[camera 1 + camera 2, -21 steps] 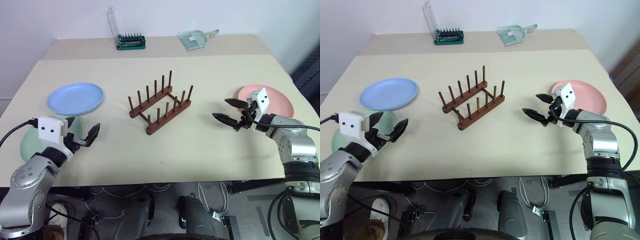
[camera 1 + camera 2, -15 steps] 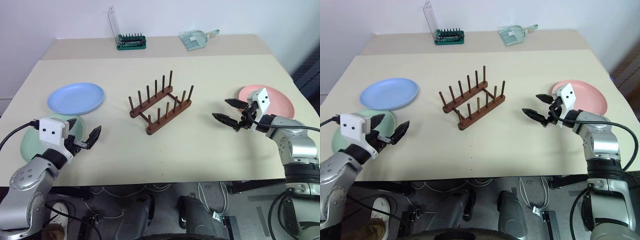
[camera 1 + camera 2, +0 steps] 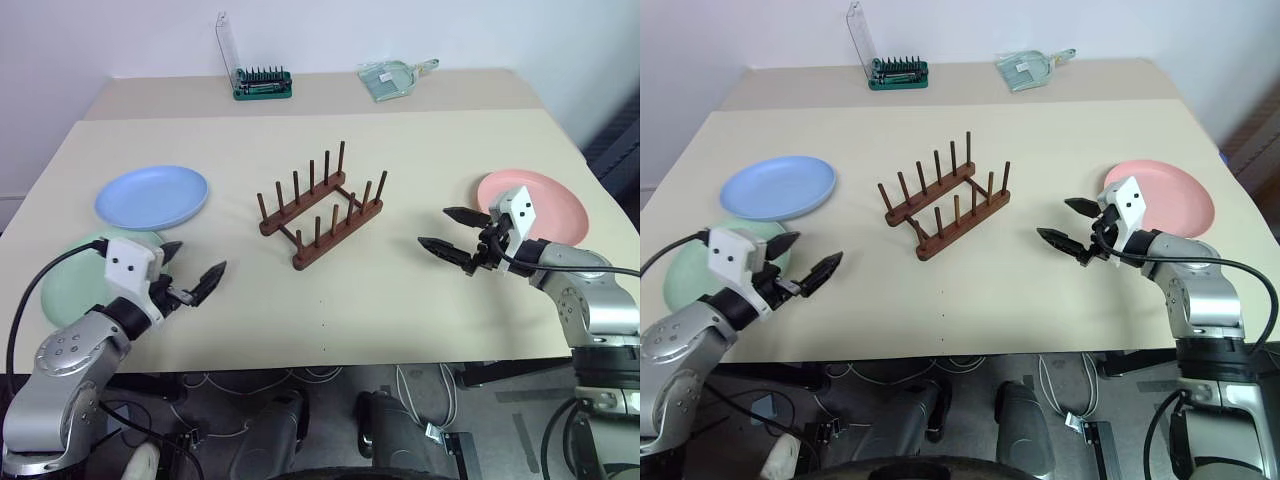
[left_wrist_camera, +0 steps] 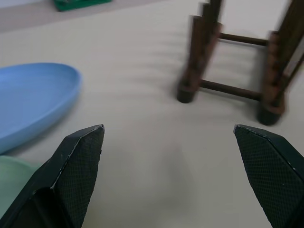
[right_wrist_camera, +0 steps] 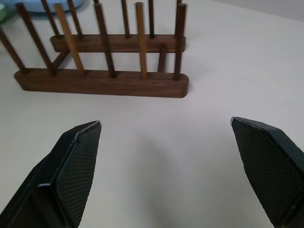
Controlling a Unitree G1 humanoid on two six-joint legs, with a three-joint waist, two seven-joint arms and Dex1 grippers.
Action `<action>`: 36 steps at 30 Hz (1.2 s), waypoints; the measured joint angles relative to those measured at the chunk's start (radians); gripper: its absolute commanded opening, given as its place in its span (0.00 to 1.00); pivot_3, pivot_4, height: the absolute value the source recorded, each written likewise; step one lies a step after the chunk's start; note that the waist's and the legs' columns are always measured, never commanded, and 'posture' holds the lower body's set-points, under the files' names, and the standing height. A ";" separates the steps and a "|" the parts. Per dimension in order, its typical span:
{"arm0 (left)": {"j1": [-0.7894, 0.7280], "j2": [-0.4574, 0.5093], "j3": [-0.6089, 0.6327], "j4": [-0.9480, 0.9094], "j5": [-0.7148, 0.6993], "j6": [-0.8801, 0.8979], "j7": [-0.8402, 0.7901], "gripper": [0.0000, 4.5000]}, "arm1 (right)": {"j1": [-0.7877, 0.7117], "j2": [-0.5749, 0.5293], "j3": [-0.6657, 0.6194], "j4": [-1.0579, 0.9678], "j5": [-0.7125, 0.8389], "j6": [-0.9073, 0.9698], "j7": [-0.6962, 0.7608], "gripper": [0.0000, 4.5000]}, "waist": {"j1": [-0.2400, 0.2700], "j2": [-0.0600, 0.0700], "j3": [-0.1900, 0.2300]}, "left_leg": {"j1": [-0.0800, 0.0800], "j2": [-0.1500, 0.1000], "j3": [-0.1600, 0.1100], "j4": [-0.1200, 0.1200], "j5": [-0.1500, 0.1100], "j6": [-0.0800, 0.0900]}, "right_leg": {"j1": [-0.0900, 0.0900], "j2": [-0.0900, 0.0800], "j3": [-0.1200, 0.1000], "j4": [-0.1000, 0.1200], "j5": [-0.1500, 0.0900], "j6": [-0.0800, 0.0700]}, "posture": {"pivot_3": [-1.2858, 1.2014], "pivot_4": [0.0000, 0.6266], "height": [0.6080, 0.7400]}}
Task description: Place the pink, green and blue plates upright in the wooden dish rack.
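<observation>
All three plates lie flat on the surface (image 3: 420,310) and the rack (image 3: 321,209) in the middle holds nothing, so the work has not truly begun. The left claw (image 3: 190,274) hovers wide open and empty just beside the green plate (image 3: 70,275), with the blue plate (image 3: 151,195) a little farther back on that side; the right claw (image 3: 452,233) hovers wide open and empty just beside the pink plate (image 3: 545,197), its fingers pointing toward the rack rather than at the plate. The step in hand looks like picking a first plate. To do it well, the nearer claw should turn toward its plate, come in low, and slide one finger under the rim with the other over it, since a flat plate gives little else to catch. A pinch on the edge alone may slip, so seat the fingers well onto the rim before lifting. Then tip the plate on edge and lower it between two pairs of pegs, gently, because the light rack could shift.
</observation>
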 measured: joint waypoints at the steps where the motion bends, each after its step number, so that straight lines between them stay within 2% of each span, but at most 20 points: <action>1: 0.004 0.014 -0.023 0.002 0.000 0.008 -0.021 1.00 | 0.015 0.002 -0.001 -0.028 0.006 0.011 -0.007 0.99 | -0.001 0.000 0.000 | 0.000 0.000 0.000 0.000 0.000 0.000 | 0.000 0.000 0.000 0.000 0.000 0.000 | 0.52 0.24 1.00; 4: 0.000 0.042 -0.075 0.011 0.003 0.009 -0.066 1.00 | 0.048 0.017 0.001 -0.083 0.023 0.035 -0.027 0.99 | -0.001 0.000 0.000 | 0.000 0.001 0.001 0.000 0.000 0.000 | 0.000 0.000 0.001 0.000 -0.001 0.001 | 0.52 0.24 1.00; 10: -0.132 0.051 -0.261 0.138 0.117 -0.029 -0.093 1.00 | 0.106 0.074 0.008 -0.191 0.048 0.069 -0.081 0.99 | 0.002 0.000 0.000 | 0.000 0.001 0.002 0.000 0.000 0.000 | 0.000 0.000 0.001 -0.001 0.000 0.001 | 0.52 0.24 1.00; 17: -0.314 -0.082 -0.439 0.343 0.221 -0.099 -0.101 1.00 | 0.198 0.118 0.026 -0.326 0.081 0.108 -0.154 0.99 | 0.002 0.001 -0.001 | 0.000 0.001 0.003 0.001 -0.001 0.001 | 0.000 0.000 0.001 0.000 0.002 0.003 | 0.52 0.24 1.00; 24: -0.398 -0.216 -0.482 0.481 0.299 -0.185 -0.037 1.00 | 0.213 0.148 0.053 -0.367 0.081 0.114 -0.192 0.99 | 0.002 0.001 -0.002 | 0.002 0.001 0.004 0.001 -0.001 0.001 | 0.002 0.000 0.001 -0.001 0.001 0.005 | 0.52 0.24 1.00; 25: -0.402 -0.228 -0.483 0.493 0.301 -0.191 -0.036 0.89 | 0.212 0.149 0.057 -0.367 0.081 0.114 -0.193 1.00 | 0.003 0.001 -0.002 | 0.002 0.001 0.004 0.001 -0.001 0.001 | 0.002 0.000 0.001 -0.001 0.001 0.005 | 0.52 0.24 1.00; 26: -0.408 -0.241 -0.481 0.505 0.306 -0.197 -0.034 0.82 | 0.211 0.150 0.065 -0.367 0.081 0.114 -0.193 1.00 | 0.003 0.001 -0.002 | 0.002 0.001 0.004 0.001 -0.001 0.002 | 0.002 0.000 0.001 0.000 0.001 0.005 | 0.52 0.24 1.00; 32: -0.418 -0.272 -0.483 0.536 0.312 -0.233 -0.043 0.18 | 0.202 0.161 0.096 -0.367 0.078 0.105 -0.193 1.00 | 0.003 0.001 -0.002 | 0.002 0.001 0.004 0.001 -0.001 0.002 | 0.002 0.000 0.001 -0.001 0.002 0.005 | 0.52 0.24 1.00; 36: -0.419 -0.270 -0.482 0.552 0.322 -0.254 -0.050 0.17 | 0.202 0.161 0.106 -0.367 0.077 0.094 -0.191 1.00 | 0.002 0.002 -0.003 | 0.003 0.001 0.004 0.001 -0.001 0.002 | 0.003 0.000 0.001 0.000 0.002 0.005 | 0.52 0.24 1.00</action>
